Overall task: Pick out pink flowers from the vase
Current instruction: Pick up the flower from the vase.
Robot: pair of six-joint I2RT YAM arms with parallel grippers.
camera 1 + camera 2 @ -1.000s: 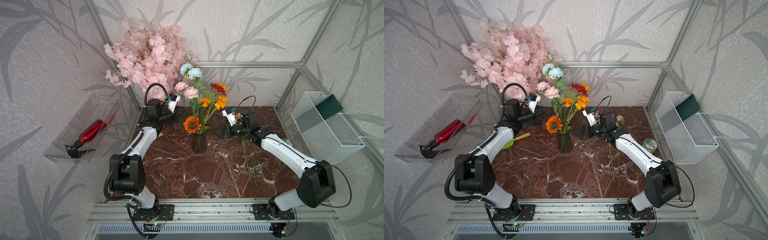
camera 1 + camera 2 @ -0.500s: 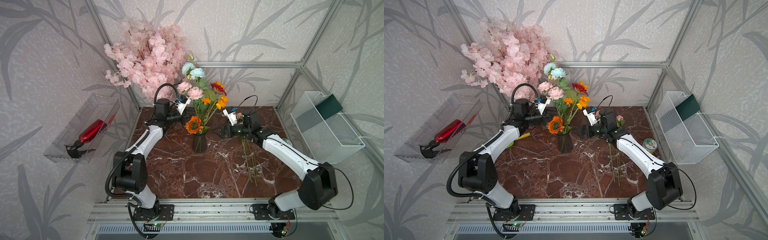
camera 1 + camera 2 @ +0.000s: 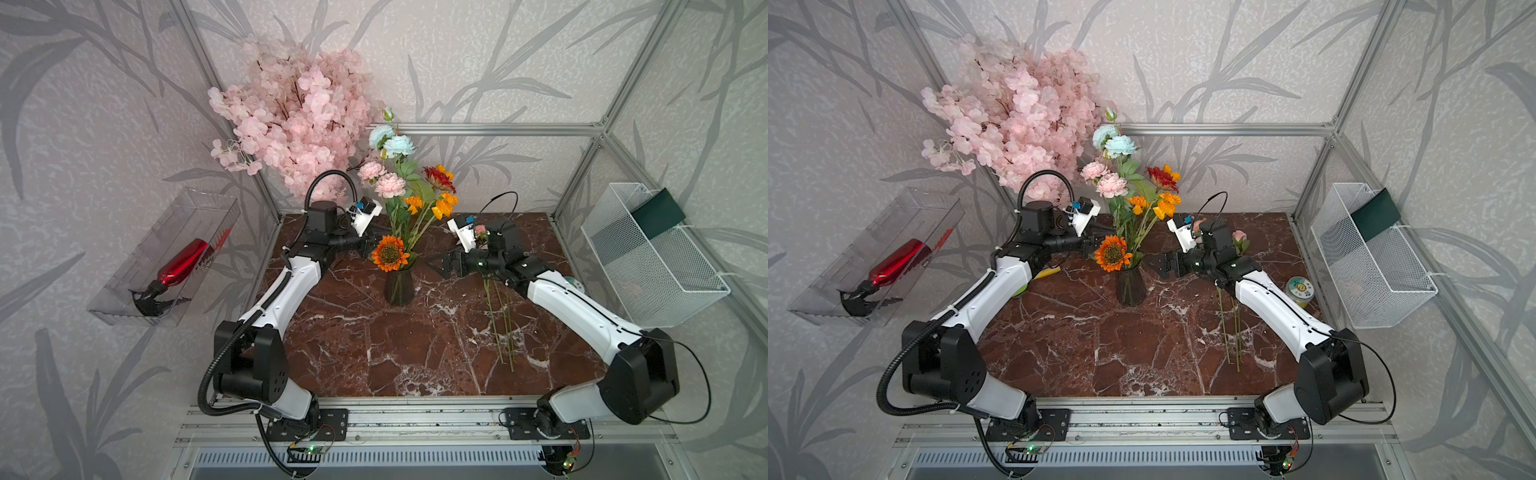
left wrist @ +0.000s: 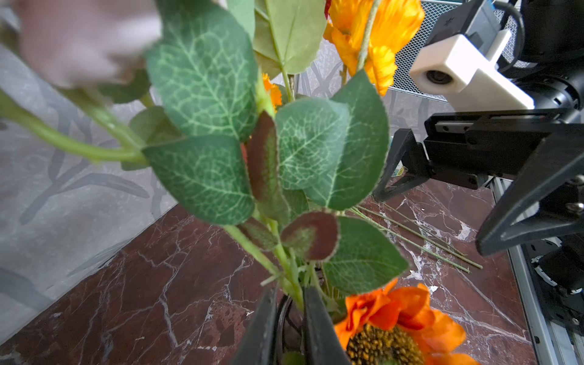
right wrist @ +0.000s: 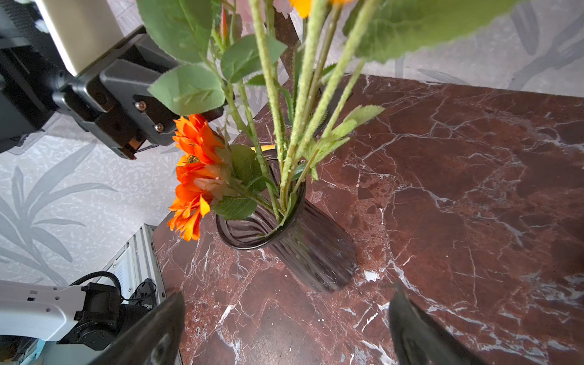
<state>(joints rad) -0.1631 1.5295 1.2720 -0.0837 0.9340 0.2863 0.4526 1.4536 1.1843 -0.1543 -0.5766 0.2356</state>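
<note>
Pinching: cannot tell; left gripper [image 4: 290, 292] nearly closed, green stem [image 4: 295, 284] in its slit.
Vase [image 3: 399, 289]: ribbed dark smoky glass, midway on the red marble surface [image 3: 374, 353], nearer its back edge.
Pink flowers [image 3: 390, 185]: ruffled pink fabric blooms, in the vase, above that gripper.
Right gripper [image 5: 289, 295]: spread wide, empty, near vase.

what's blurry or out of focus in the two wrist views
Left wrist view: the pink bloom nearest the lens is a soft smear, while the leaves are sharp. Right wrist view: the overhanging leaf and the right gripper fingers are blurred; the vase rim is crisp, its base softer.
</note>
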